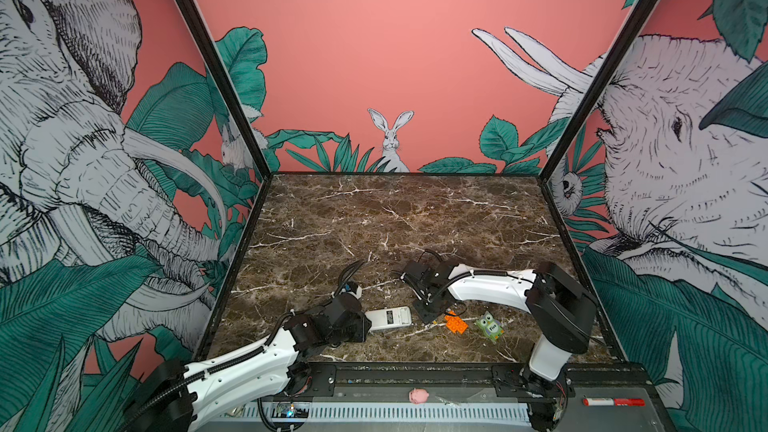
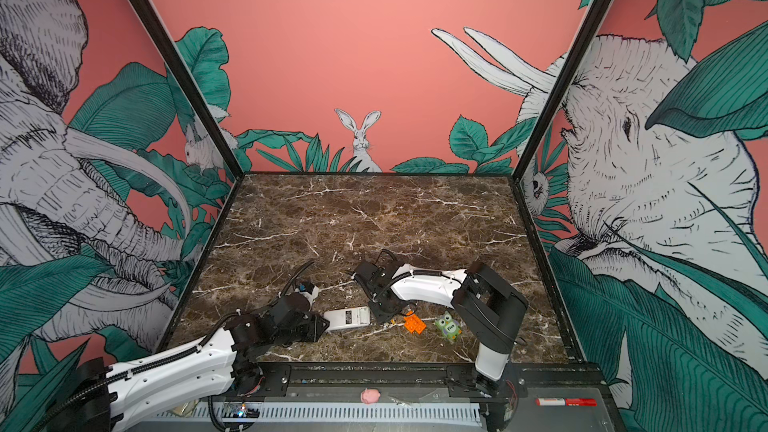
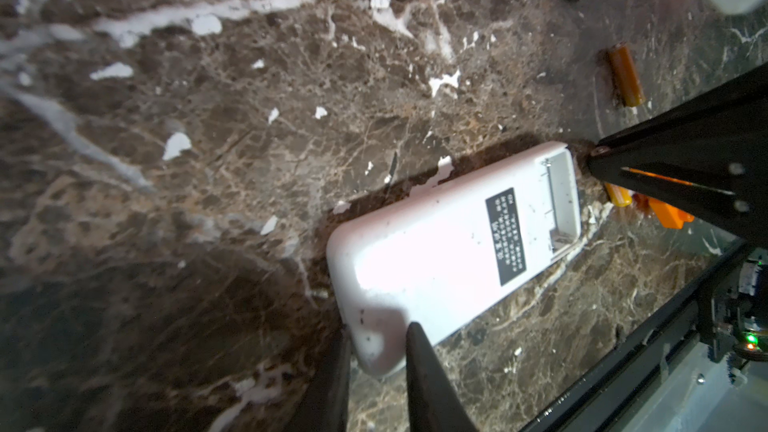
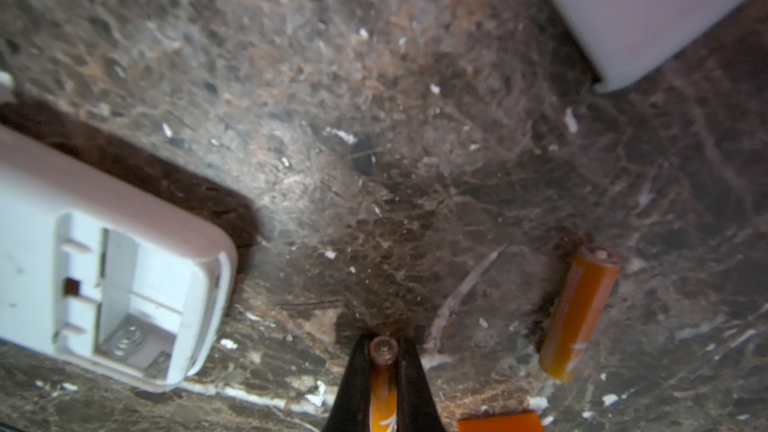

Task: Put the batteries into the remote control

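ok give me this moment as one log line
left gripper: shut on remote end | right gripper: shut on battery | second battery: lying on table | battery bay: open, empty

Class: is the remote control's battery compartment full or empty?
Empty. The remote control lies with its bay open, only bare contacts inside; one battery lies on the table, the second battery sits in the right gripper.

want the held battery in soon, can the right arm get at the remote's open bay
Probably yes: the remote's bay faces up, uncovered, at the end nearest the right gripper; the left gripper holds the far end.
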